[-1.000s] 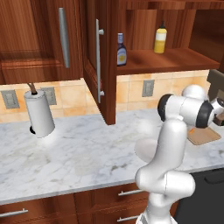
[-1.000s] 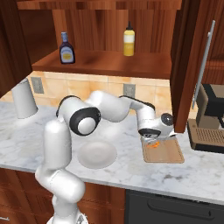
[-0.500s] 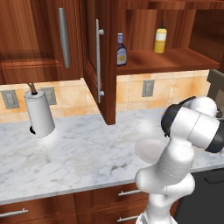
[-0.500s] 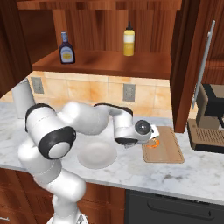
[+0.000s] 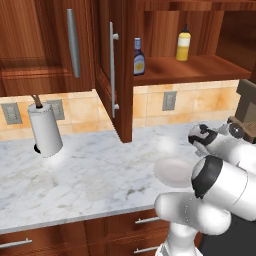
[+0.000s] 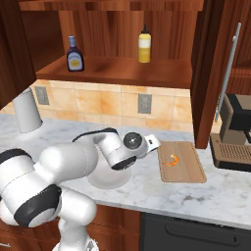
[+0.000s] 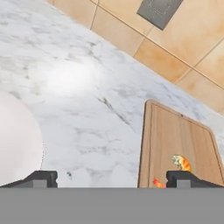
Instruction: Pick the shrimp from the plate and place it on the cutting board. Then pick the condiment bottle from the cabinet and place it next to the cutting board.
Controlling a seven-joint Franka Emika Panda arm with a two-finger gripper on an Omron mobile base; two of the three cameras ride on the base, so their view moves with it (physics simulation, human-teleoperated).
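- On the cutting board, lying flat on the marble bench, sits the shrimp, a small curled orange shape near the board's middle.
- The hand hovers over the bench just beside the board's long edge, its two dark fingertips spread wide apart with nothing between them; in the hand view one tip is over the plate's side and the other over the board.
- The plate rests on the bench near the board, on the far side of the hand from it, partly hidden by the white arm.
- Above the board, inside the open cabinet, the condiment bottle stands upright on the shelf.
- A yellow squeeze bottle stands on the same shelf, nearer the board's side and well apart from the condiment bottle.
- A coffee machine stands on the bench just past the board, away from the plate.
- A paper towel roll stands far from the board, beyond the open cabinet door.
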